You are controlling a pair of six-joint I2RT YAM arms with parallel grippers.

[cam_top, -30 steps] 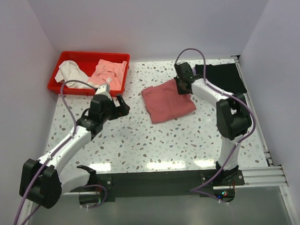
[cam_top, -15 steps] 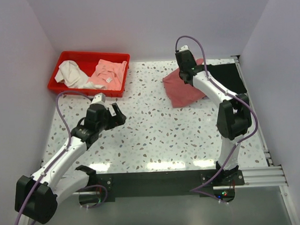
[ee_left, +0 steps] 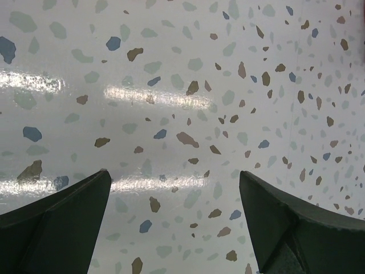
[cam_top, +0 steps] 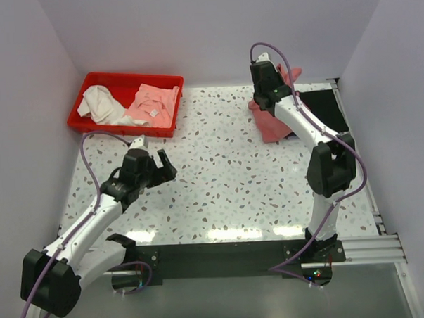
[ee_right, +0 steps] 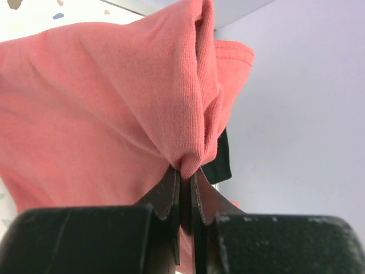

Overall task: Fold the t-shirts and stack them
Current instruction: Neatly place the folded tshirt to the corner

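My right gripper point(cam_top: 274, 93) is shut on a bunched fold of the folded rose-red t-shirt point(cam_top: 272, 122) and holds it lifted at the back right; the cloth hangs down to the table. In the right wrist view the rose-red t-shirt point(ee_right: 114, 97) fills the left and middle of the frame, pinched at my right gripper point(ee_right: 186, 171). The black t-shirt point(cam_top: 324, 106) lies flat just right of it, a corner of the black t-shirt point(ee_right: 221, 160) showing behind the red cloth. My left gripper point(cam_top: 166, 164) is open and empty over bare table at the left; in its wrist view the left gripper point(ee_left: 174, 194) shows only speckled tabletop.
A red bin point(cam_top: 99, 83) at the back left holds a white and a pink garment. White walls enclose the table on three sides. A metal rail point(cam_top: 360, 173) runs along the right edge.
My right gripper has carried the rose-red t-shirt from the table's middle up and to the back right, beside the black t-shirt. My left arm has drawn back toward the near left.
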